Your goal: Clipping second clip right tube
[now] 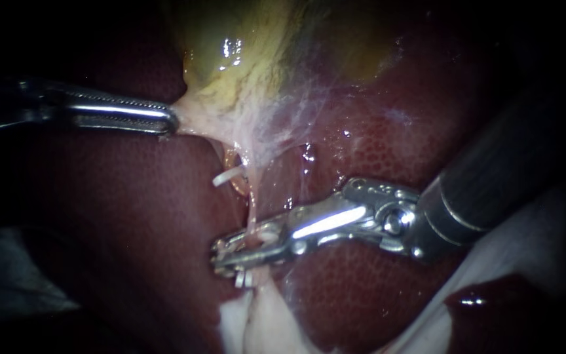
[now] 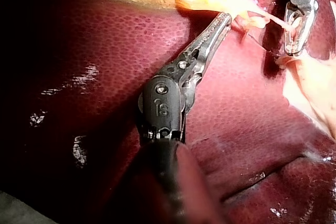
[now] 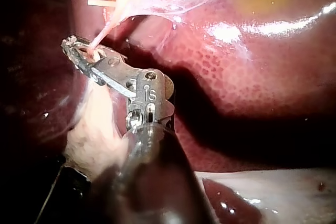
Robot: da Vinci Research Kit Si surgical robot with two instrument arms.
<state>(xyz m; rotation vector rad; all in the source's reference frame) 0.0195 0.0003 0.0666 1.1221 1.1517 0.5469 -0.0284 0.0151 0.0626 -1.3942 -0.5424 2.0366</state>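
The thin tube (image 1: 251,213) is clasped from both sides by the jaws of the right instrument (image 1: 223,255), and a white clip (image 1: 227,176) is seen close by, higher up. Pale tissue (image 1: 198,113) at the lower end of the gallbladder (image 1: 230,52) is clenched in the jaws of the left instrument (image 1: 171,122) and held taut over the liver (image 1: 132,216).

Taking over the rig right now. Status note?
Left instrument: jaws shut on the gallbladder's lower edge, tissue stretched taut.
Right instrument: jaws shut on the tube over the liver.
Done: one white clip sits higher up in the endoscope view; right instrument is placed across the tube.
Left: the new clip is not seen seated. Probably open, check it, then withdraw.
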